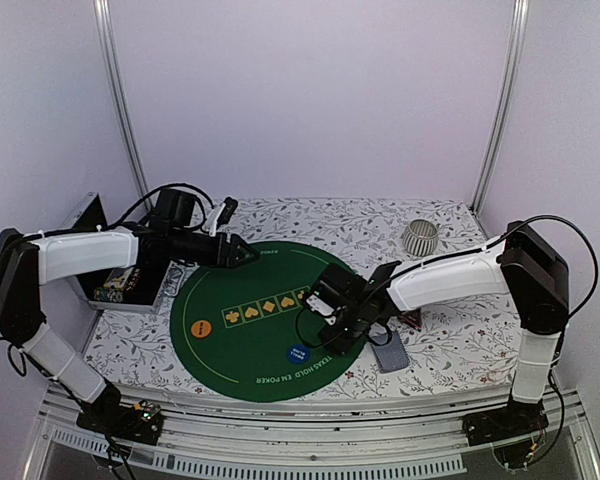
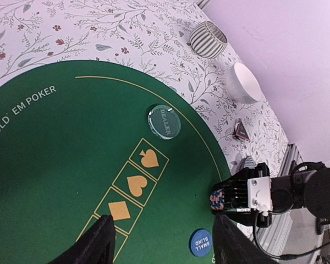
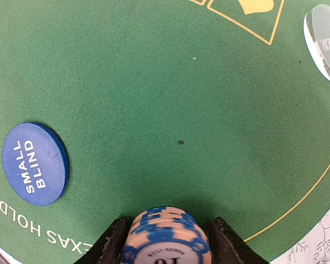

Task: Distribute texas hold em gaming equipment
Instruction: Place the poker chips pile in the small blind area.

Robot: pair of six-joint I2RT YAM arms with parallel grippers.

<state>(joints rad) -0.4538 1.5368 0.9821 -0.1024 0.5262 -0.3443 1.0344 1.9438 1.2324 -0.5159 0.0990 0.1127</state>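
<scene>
My right tool (image 3: 169, 221) stood low over the green mat (image 1: 230, 290) with one stack of striped chips (image 3: 165, 237) between its fingers (image 3: 114, 242). Both pads sat right against the stack's sides, but I could not tell whether they gripped it or had let go. How many chips were in the stack I could not count. In the wrist view, the one blue button (image 3: 36, 164), marked SMALL BLIND, lay flat on the mat at ten o'clock from the stack and apart from it. The one clear disc (image 3: 325, 41) lay at one o'clock, farther off.

Seen from above, a small pile of grey-blue-backed cards (image 1: 389, 352) lay on the bench (image 1: 450, 340) at four o'clock from that tool, just off the mat's edge. One red-black triangle marker (image 2: 242, 130) lay on the bench beyond the mat. One orange button (image 1: 202, 326) sat at the mat's nine o'clock side.

My left tool (image 2: 165, 247) hovered over the mat's far-left rim with its jaws wide and nothing between them.
</scene>
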